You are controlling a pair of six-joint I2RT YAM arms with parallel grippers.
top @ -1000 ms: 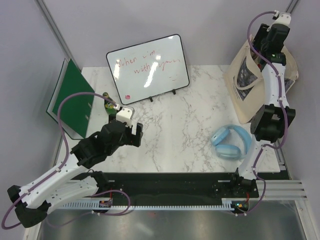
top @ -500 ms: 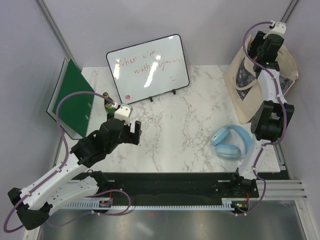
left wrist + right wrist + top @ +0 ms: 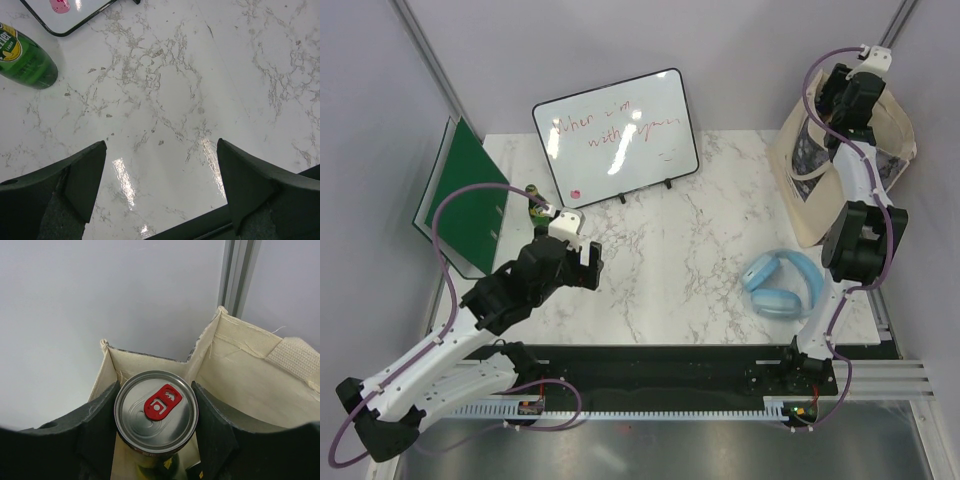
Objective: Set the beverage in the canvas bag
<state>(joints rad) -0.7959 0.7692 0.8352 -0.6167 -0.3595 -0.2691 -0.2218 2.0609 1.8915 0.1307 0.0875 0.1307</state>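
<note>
Just changed: the right arm has swung a touch to the left across the top of the canvas bag (image 3: 800,190) in the last second, and now it's parked over the opening.
Right gripper (image 3: 842,98): clamped on the can (image 3: 156,412), one finger tight on each side, red pull tab facing up.
Where the can is: right at the mouth of the bag, cream inner walls behind and beside it. How deep it sits I can't tell.
What that means: by my reading the carry is done. What's left is lowering the can in and letting go.
Left gripper (image 3: 160,167): jaws wide apart, nothing between them, hovering over bare tabletop. It has barely stirred.
Also on deck: a green bottle (image 3: 22,57) stands just beside the whiteboard (image 3: 615,135), near the left arm.
Surface: white marble-look table (image 3: 710,250), glossy, throwing back light glare.
On it: blue headphones (image 3: 782,282) close to the bag, and a green folder (image 3: 460,195) propped at the far left.
Room: plain grey walls, a metal post (image 3: 240,275) rising behind the bag.
</note>
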